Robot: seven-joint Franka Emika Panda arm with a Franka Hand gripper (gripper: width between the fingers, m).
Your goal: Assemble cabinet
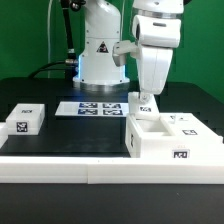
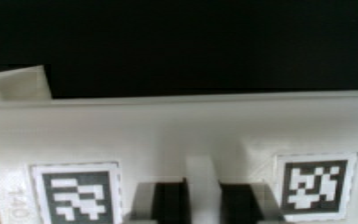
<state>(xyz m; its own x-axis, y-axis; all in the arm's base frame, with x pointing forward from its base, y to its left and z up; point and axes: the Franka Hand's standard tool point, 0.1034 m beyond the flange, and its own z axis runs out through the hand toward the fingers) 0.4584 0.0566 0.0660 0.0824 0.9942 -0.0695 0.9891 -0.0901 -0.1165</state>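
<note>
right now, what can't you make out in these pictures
- Exterior view: gripper fingertips too small, blending into the white cabinet; open or shut unclear.
- Wrist view: blurred; fingers cut off by the picture's edge.
- Exterior view: the cabinet's inside mostly hidden by its near walls.

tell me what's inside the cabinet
The cabinet shows only bare white inner walls in its open hollow; nothing else is visible there. Its front wall hides the hollow's lower part.
</note>
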